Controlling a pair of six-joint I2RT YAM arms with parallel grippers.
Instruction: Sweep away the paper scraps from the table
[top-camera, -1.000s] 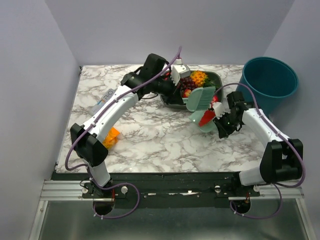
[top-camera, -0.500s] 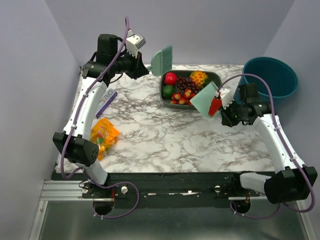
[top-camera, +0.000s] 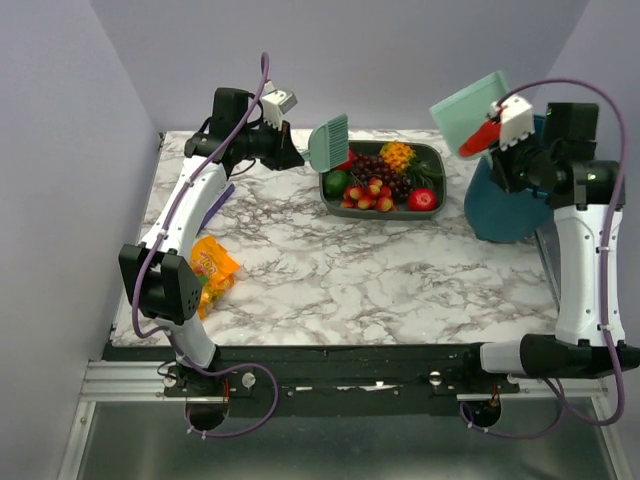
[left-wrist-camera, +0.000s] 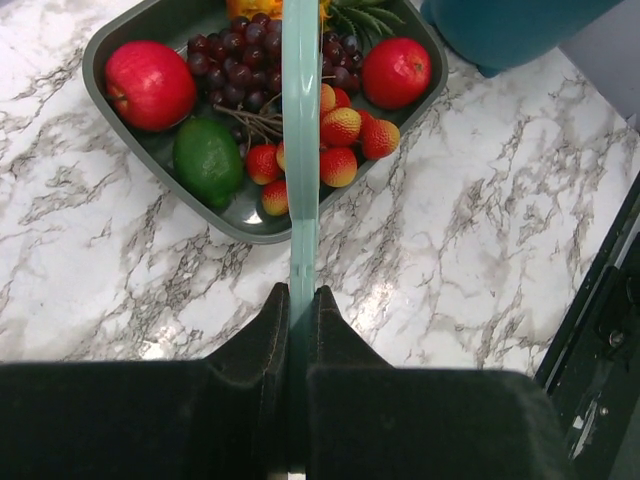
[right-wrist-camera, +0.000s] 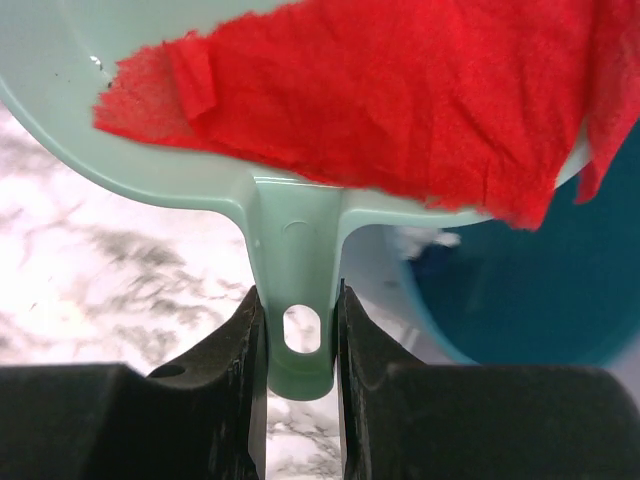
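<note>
My right gripper (top-camera: 506, 140) is shut on the handle of a mint-green dustpan (top-camera: 466, 106) and holds it raised and tilted over the near rim of the teal bin (top-camera: 500, 208). A red paper scrap (top-camera: 480, 138) lies in the pan; in the right wrist view the scrap (right-wrist-camera: 400, 90) hangs over the pan's edge (right-wrist-camera: 292, 225), above the bin's mouth (right-wrist-camera: 520, 290). My left gripper (top-camera: 292, 152) is shut on a mint-green brush (top-camera: 328, 143), held in the air at the back of the marble table (top-camera: 350, 270). In the left wrist view the brush handle (left-wrist-camera: 300, 150) runs out from the gripper (left-wrist-camera: 300, 292).
A grey tray (top-camera: 438, 165) of fruit stands at the back middle, below the brush; it also shows in the left wrist view (left-wrist-camera: 120, 25). An orange snack bag (top-camera: 212, 268) lies at the left by the left arm. Walls close the left, back and right.
My right arm has lifted the dustpan with the red scrap up and to the right, from over the table to above the bin. My left arm has shifted the brush to the left.
</note>
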